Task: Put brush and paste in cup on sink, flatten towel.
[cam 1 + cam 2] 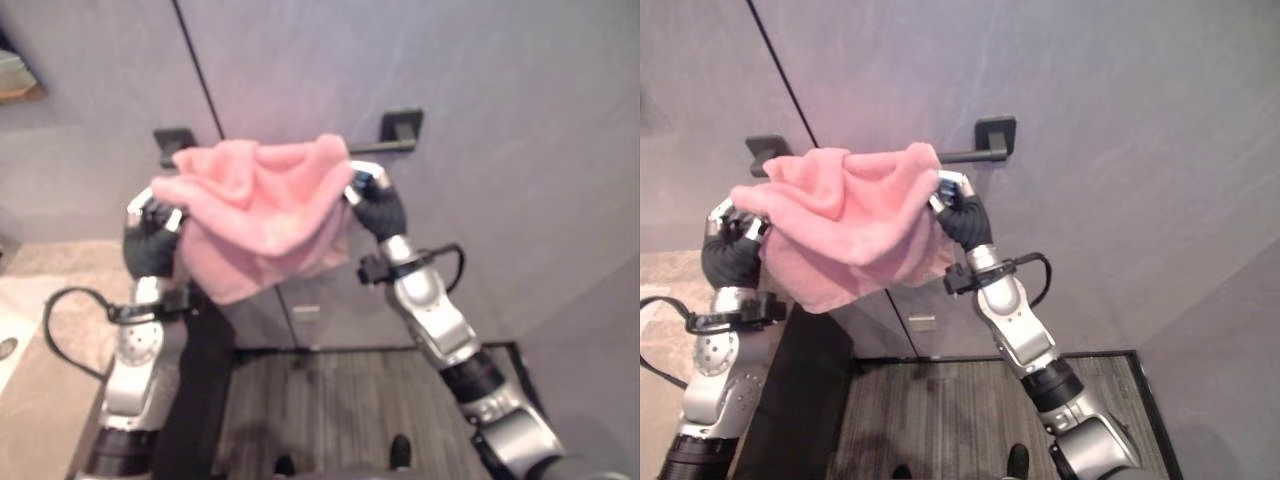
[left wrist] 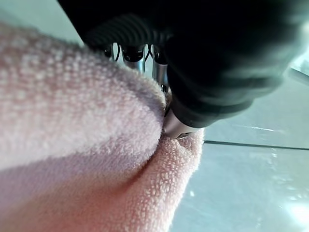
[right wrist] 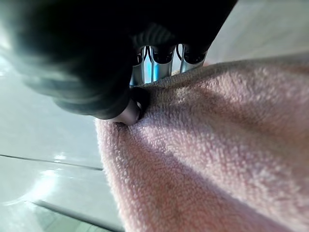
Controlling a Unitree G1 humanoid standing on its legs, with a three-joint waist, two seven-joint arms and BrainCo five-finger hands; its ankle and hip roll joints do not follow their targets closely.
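A grey panelled wall fills the background, split by a dark seam, and a black rail on two brackets is fixed to it, just behind the fingertips of both hands. To the far left, past the left hand, a beige counter runs along the wall; below the hands lies a striped grey floor. No writing can be read anywhere.

The left hand is raised in front of the wall with its fingers and thumb curled round the left edge of the pink towel, pinching the cloth between them. The towel hangs bunched and sagging between the two hands, its top edge against the rail and covering most of it, its lower folds drooping below the fingers. The right hand grips the towel's right edge the same way, fingers above the cloth, thumb pressed into it from below.
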